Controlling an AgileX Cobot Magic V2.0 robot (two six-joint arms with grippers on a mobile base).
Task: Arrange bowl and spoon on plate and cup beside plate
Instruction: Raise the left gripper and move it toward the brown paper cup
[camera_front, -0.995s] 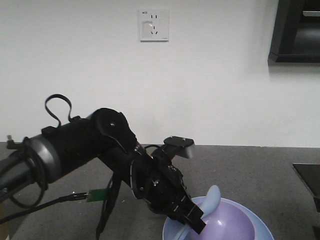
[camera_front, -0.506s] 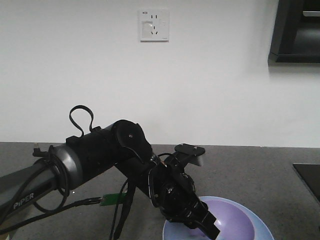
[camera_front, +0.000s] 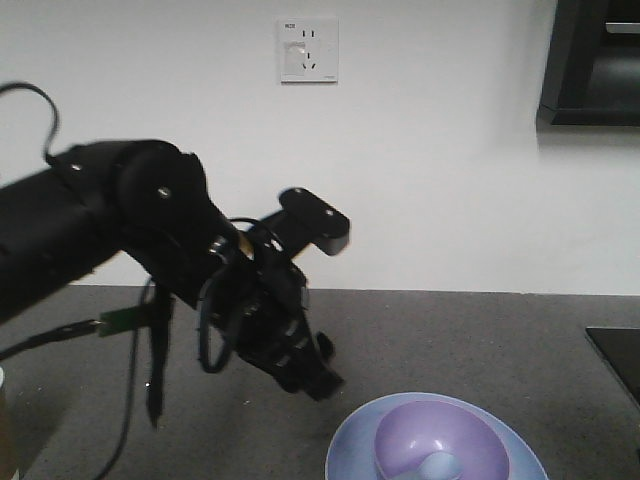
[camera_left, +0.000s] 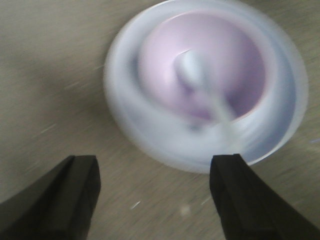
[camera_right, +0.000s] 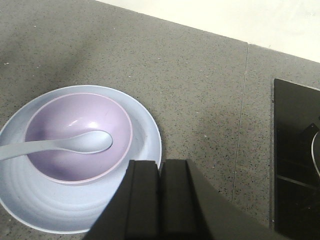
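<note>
While raised over grey counter (camera_right: 200, 75), left arm (camera_front: 130, 220): angled down, left of plate (camera_right: 145, 130). Left gripper (camera_left: 152, 167): jaws wide apart, empty. Right gripper (camera_right: 160, 172): jaws pressed together, empty. Bowl (camera_right: 60, 120) on plate; spoon (camera_right: 90, 141) inside bowl, handle over rim.

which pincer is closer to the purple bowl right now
Left, it seems. The left pincer hangs open just above and left of the bowl; the right pincer is shut, set back past the rim of the plate, out of the front view.
</note>
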